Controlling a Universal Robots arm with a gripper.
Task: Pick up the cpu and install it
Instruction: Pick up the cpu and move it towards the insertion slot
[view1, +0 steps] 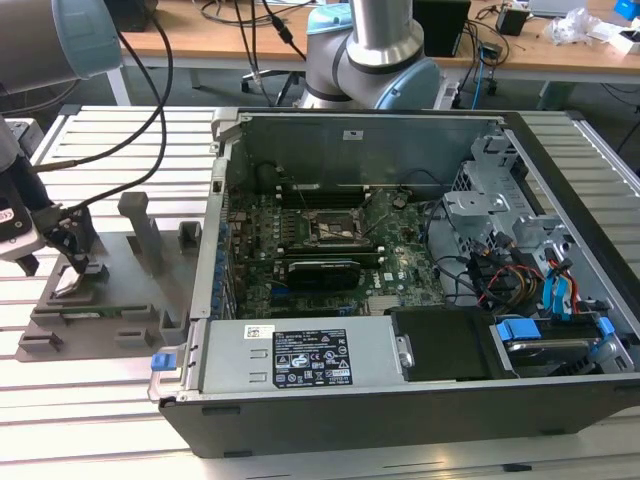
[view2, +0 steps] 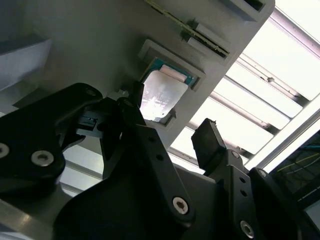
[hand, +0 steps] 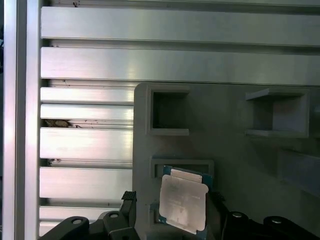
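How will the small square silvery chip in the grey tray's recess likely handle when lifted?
The small square cpu with its silvery metal top looks thin and flat, so probably stiff and light. That glossy top may be slippery. It lies askew over the shallow recess of the grey plastic tray, so a nudge would likely shift it.

cpu (hand: 183, 202): glossy silvery metal top. tray (hand: 240, 140): matt grey plastic. surface (hand: 150, 65): smooth, ribbed, softly shining metal. pincer (view2: 172, 120): matt black.
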